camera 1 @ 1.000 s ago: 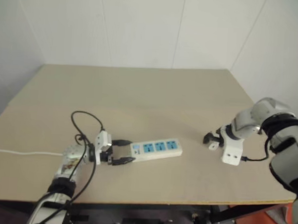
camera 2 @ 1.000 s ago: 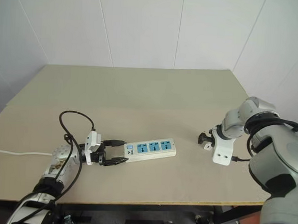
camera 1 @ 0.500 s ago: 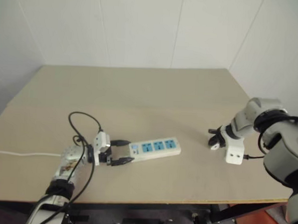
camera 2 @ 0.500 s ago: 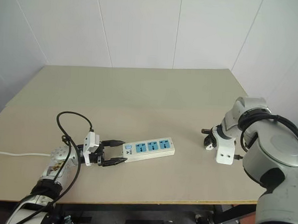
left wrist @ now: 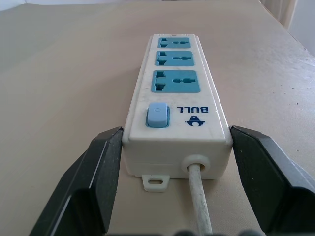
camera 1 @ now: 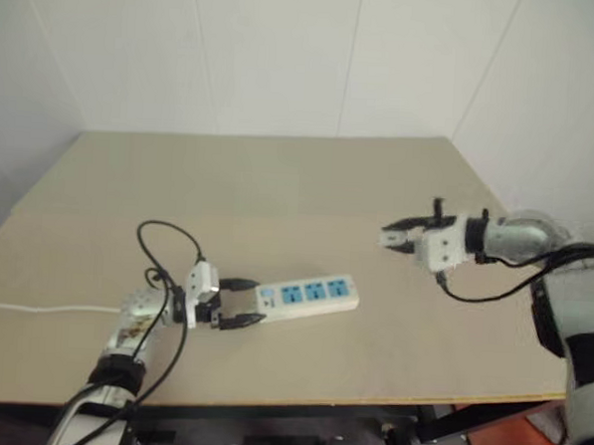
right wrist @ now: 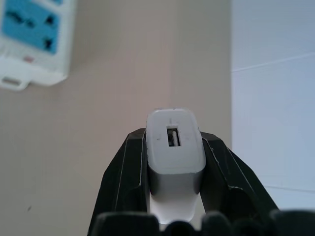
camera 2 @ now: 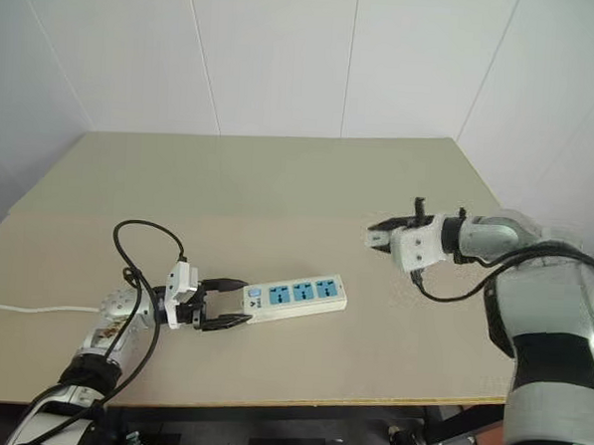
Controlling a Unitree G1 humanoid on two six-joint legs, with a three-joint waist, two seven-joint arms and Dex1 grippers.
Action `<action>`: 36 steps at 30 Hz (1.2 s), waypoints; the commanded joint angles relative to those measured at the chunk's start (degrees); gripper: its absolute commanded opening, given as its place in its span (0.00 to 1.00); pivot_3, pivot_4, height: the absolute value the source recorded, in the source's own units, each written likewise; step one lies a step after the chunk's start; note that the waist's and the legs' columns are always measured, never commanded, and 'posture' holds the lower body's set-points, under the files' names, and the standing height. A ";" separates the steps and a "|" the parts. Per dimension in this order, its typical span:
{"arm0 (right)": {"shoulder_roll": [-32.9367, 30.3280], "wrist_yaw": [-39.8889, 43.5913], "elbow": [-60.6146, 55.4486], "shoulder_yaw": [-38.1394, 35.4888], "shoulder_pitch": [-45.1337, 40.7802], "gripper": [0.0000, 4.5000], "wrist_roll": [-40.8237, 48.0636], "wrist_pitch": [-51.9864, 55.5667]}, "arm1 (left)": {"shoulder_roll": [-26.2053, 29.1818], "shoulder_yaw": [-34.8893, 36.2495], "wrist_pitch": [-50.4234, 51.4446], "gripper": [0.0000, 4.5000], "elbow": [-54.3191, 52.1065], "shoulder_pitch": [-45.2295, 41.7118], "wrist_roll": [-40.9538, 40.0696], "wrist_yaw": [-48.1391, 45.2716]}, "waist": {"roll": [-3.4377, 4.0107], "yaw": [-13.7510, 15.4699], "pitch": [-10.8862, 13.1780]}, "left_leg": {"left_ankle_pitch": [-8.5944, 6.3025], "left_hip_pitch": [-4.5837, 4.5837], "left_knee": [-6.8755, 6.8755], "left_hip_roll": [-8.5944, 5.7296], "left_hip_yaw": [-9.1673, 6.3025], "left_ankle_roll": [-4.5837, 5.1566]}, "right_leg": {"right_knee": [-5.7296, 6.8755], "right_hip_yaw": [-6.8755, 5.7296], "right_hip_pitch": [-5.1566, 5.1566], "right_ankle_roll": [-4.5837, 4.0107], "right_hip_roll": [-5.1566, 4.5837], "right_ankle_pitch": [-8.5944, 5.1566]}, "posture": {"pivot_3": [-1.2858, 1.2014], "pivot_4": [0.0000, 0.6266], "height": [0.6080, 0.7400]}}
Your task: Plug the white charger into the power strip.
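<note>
The power strip (camera 1: 308, 293) lies flat on the table (camera 1: 279, 182), a long white bar with three blue sockets. My left gripper (camera 1: 237, 302) rests on the table, and its black fingers (left wrist: 98, 172) press against both sides of the strip's switch end (left wrist: 177, 128). My right gripper (camera 2: 378, 234) hovers above the table to the right of the strip, pointing toward it. It is shut on the white charger (right wrist: 174, 132), which shows its USB port between the two fingers. The far end of the strip (right wrist: 29, 39) lies ahead of that gripper and below it.
The strip's white cord (camera 1: 34, 305) runs off the table's left edge. A black cable (camera 1: 172, 238) loops over my left wrist. White wall panels stand behind the table and along its right side. The near table edge lies close below the strip.
My right gripper has closed on the charger, lifted off the table near the right edge, rolled over and swung left toward the strip. The left gripper and strip stayed put.
</note>
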 commanded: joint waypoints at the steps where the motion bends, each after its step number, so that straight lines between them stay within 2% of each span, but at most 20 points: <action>1: -5.34 26.66 6.70 -26.56 -4.40 0.25 12.35 11.30 | 0.40 -1.23 0.23 0.71 1.67 -1.15 1.14 -1.05 | 0.03 -0.11 0.15 | 0.00 0.15 -0.10 0.01 -0.02 0.00 | -0.16 -0.04 0.23 0.01 0.01 0.01 | 0.52 0.24 1.00; 4: -9.42 43.17 3.31 -38.72 -3.94 0.25 20.54 22.30 | 0.82 -1.23 -0.68 0.71 3.07 -2.29 1.34 -1.89 | 0.02 0.03 0.21 | 0.00 0.15 -0.12 -0.01 -0.04 -0.01 | -0.32 -0.06 0.33 0.11 -0.03 0.03 | 0.52 0.24 1.00; 7: -12.21 52.43 6.00 -46.99 -4.50 0.25 21.75 23.95 | 1.61 -1.07 -1.52 0.71 3.94 -2.85 1.23 -3.21 | 0.09 -0.10 0.33 | -0.02 0.12 -0.13 0.00 -0.02 -0.04 | -0.41 -0.08 0.32 0.14 -0.03 0.01 | 0.52 0.24 1.00; 11: -7.35 54.03 7.41 -59.87 -0.22 0.25 16.19 19.09 | 2.23 -0.90 -2.15 0.71 5.21 -3.02 0.98 -4.69 | 0.12 -1.51 0.43 | -0.01 0.15 -0.17 0.01 0.04 -0.07 | -0.36 -0.03 0.26 0.16 -0.02 0.00 | 0.52 0.24 1.00; 14: -2.49 54.03 7.41 -64.18 2.06 0.25 15.15 16.50 | 2.50 -0.76 -2.21 0.71 6.06 -3.11 0.78 -5.73 | 0.09 -2.27 0.47 | 0.05 0.18 -0.18 0.02 0.03 -0.17 | -0.33 -0.02 0.28 0.29 0.01 -0.08 | 0.52 0.24 1.00; 17: 3.41 52.92 7.41 -64.83 3.60 0.25 14.36 13.85 | 2.61 -0.77 -2.56 0.71 6.98 -3.52 0.62 -6.96 | 0.07 -2.39 0.52 | 0.15 0.08 -0.21 0.01 -0.02 -0.34 | -0.29 -0.04 0.17 0.19 -0.01 -0.01 | 0.52 0.24 1.00; 21: 9.31 51.93 7.41 -64.12 4.28 0.25 13.11 15.43 | 2.44 -0.71 -3.46 0.71 8.84 -4.92 0.80 -7.58 | 0.03 -2.39 0.54 | 0.14 0.05 -0.26 -0.01 -0.02 -0.36 | -0.31 -0.05 0.16 0.19 -0.04 -0.01 | 0.52 0.24 1.00; 29: 14.06 52.91 7.41 -57.20 5.16 0.25 10.28 26.41 | 2.41 -0.85 -5.68 0.71 12.47 -7.23 1.53 -8.69 | -0.06 -2.62 0.59 | 0.16 0.07 -0.26 -0.02 -0.04 -0.39 | -0.23 -0.04 0.15 0.20 -0.06 0.00 | 0.52 0.24 1.00; 36: 18.48 51.21 7.41 -54.08 8.01 0.25 10.68 28.26 | 1.91 -0.87 -6.60 0.71 13.16 -7.22 1.65 -8.86 | -0.06 -2.75 0.59 | 0.16 0.07 -0.26 -0.02 -0.06 -0.40 | -0.21 -0.05 0.16 0.20 -0.05 0.00 | 0.52 0.24 1.00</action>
